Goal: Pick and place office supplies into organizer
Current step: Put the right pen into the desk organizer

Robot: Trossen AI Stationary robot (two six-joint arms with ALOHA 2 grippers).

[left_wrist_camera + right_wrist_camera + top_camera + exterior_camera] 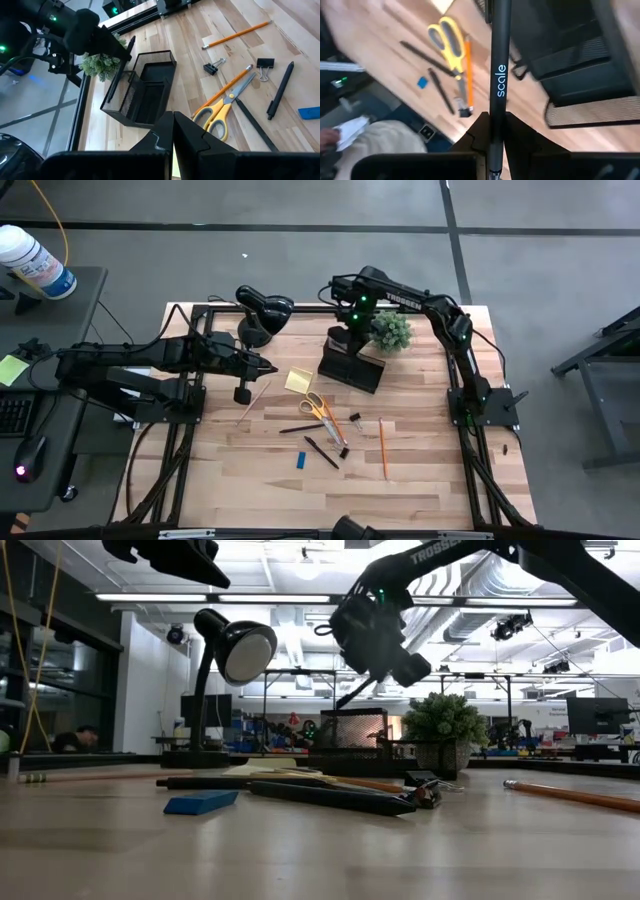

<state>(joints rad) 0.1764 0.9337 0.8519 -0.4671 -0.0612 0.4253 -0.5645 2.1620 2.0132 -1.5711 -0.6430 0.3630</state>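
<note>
From overhead, the right arm covers the far end of the organizer [352, 365], so its compartments there cannot be read. In the right wrist view the black pen [499, 75] runs off the picture's edge and its lower end shows past the fingers [515, 127]. The scissors [222, 107] show both handle loops, clear of the left gripper [173, 132]. A person [375, 137] beyond the desk [420, 480] is blurred and cropped. The low view blurs the blue block [200, 802].
</note>
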